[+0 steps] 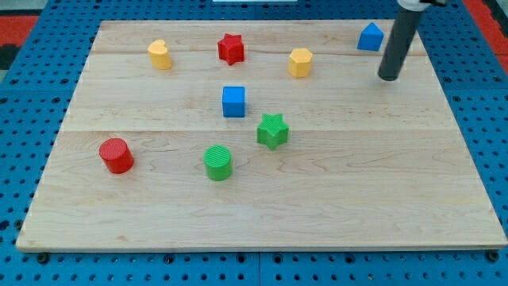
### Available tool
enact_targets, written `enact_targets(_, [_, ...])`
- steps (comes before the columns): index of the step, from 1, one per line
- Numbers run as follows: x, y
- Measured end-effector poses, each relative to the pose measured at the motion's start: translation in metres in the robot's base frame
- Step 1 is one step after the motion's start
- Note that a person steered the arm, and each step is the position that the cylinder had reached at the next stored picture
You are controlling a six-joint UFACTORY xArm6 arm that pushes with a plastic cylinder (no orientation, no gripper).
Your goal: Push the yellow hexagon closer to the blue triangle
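Tip (389,77) on wooden board (262,214), below blue triangle (370,36), right of yellow hexagon (300,62), apart from both; no claw, just a rod

2 yellow blocks (159,55), 2 red (231,48), 2 blue (233,102), 2 green (272,131).

No text, label, number or sign can be read anywhere.
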State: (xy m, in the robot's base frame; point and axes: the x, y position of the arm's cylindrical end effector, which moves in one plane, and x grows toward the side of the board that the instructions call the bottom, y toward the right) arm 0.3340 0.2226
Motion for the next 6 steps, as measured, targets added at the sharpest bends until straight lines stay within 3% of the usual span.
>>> enact_targets(2, [-0.077, 0.002])
enact_targets(3, [-0.016, 0.025])
enact_targets(4, [0.021, -0.050])
enact_targets(6, [-0.007, -0.172])
